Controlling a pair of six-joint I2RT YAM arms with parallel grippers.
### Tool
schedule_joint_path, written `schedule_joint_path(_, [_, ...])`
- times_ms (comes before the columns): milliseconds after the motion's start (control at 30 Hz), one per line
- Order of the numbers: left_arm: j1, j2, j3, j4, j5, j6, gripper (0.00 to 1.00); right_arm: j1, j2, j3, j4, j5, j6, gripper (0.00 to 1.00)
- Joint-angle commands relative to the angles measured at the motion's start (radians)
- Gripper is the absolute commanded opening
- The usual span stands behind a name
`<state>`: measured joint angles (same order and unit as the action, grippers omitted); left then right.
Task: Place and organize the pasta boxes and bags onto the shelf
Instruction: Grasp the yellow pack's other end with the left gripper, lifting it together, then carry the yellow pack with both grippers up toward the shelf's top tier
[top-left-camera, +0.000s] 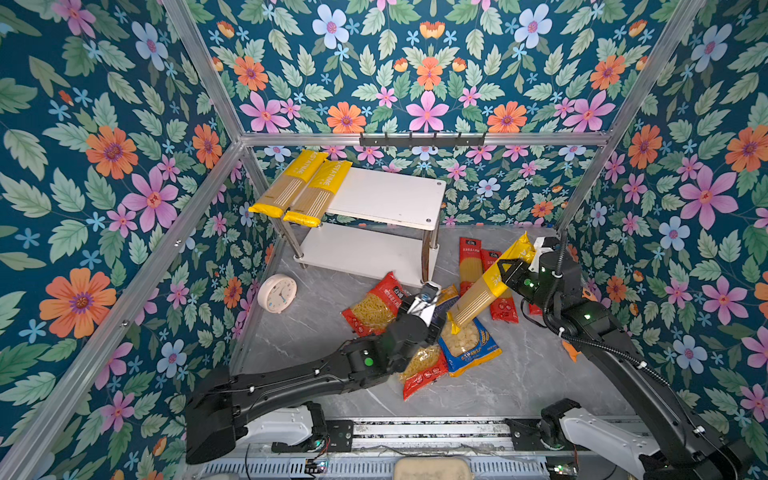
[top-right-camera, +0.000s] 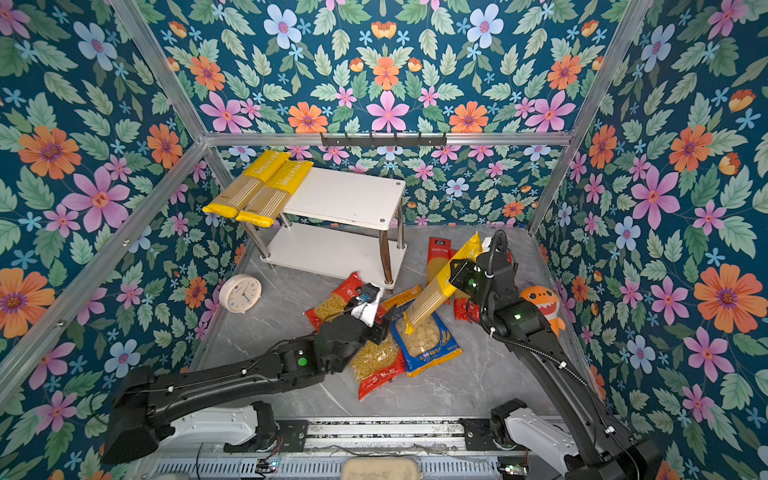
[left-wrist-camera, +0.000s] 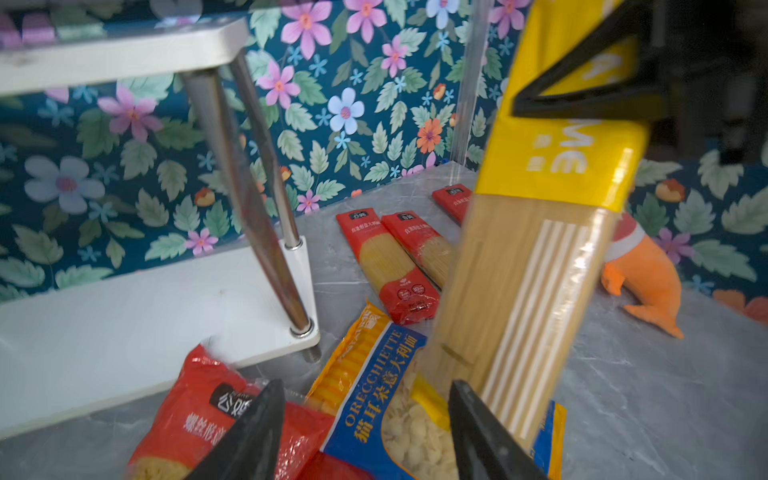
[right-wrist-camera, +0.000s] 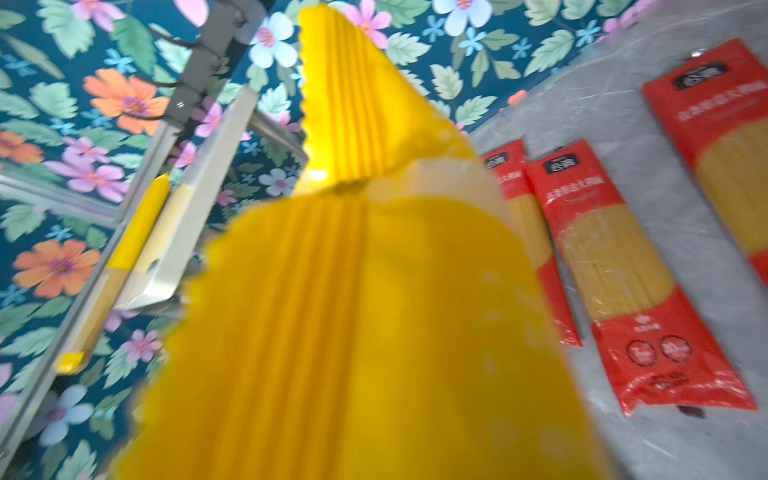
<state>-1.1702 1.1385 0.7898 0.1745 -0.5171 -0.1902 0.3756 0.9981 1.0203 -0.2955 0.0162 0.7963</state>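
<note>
Two shelved yellow packs (top-left-camera: 291, 187), three red packs (top-left-camera: 469, 266), right claw (top-left-camera: 505, 272) gripping third yellow pack (top-left-camera: 478, 297), left claw (left-wrist-camera: 368, 390) wide

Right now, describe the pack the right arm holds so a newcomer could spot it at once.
Look right of the white shelf, above the heap of bags. The yellow spaghetti pack hangs tilted in the right gripper. Unlike the two yellow packs lying on the shelf's top board, it alone is gripped.

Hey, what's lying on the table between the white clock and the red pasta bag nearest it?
Nothing. In both top views only bare grey table separates the clock from the red pasta bag.
</note>
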Motion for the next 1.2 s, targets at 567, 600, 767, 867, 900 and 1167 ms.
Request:
schedule_joint_path(567, [0.438,0.044,-0.440,1.146,0.762,-1.053,0.85,-0.003,0.045,-0.040,0.742,-0.316,0.109,0.00])
schedule_joint_path(600, [0.439,0.068,-0.434,1.177,0.766,-1.066,0.85,0.000,0.053,-0.038,0.761,-0.321,0.129,0.00])
schedule_joint_path(767, [0.430,0.169,-0.409,1.290,0.807,-1.116,0.82,0.025,0.076,-0.024,0.806,-0.317,0.179,0.00])
schedule_joint_path(867, [0.429,0.207,-0.404,1.329,0.811,-1.133,0.78,0.048,0.086,-0.014,0.820,-0.315,0.195,0.00])
schedule_joint_path(900, [0.429,0.217,-0.398,1.339,0.814,-1.137,0.77,0.054,0.090,-0.010,0.823,-0.314,0.197,0.00])
schedule_joint_path(1167, [0.431,0.225,-0.373,1.349,0.803,-1.122,0.58,0.063,0.122,-0.003,0.832,-0.340,0.253,0.01])
